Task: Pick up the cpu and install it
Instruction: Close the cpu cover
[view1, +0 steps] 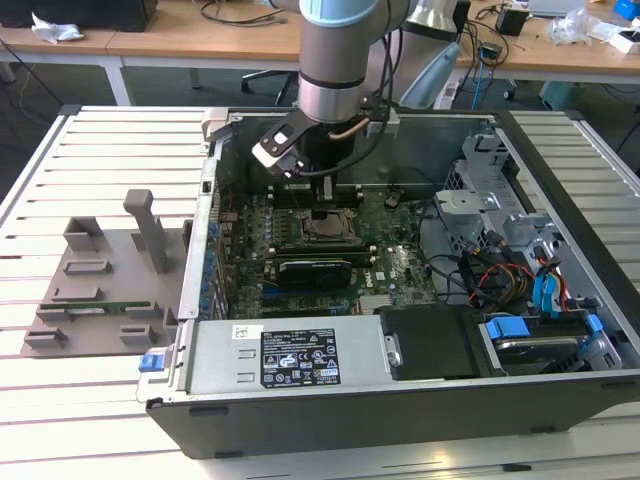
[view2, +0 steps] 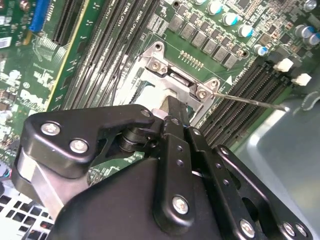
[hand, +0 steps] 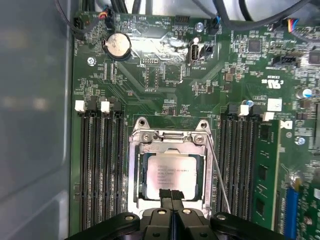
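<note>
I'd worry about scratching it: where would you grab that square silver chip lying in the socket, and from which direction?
Probably by two opposite edges of the cpu, coming straight down from above. It lies flat inside the metal socket frame, with memory slots on either side, so only its top is open; a side approach looks blocked.

Tool (view2: 172, 112) masks the socket frame (view2: 159, 64)
Second wrist view: most of the socket frame lies under the tool; in the first wrist view its fingertips (hand: 165, 195) cover the cpu's (hand: 172, 172) near edge, perhaps touching it.
</note>
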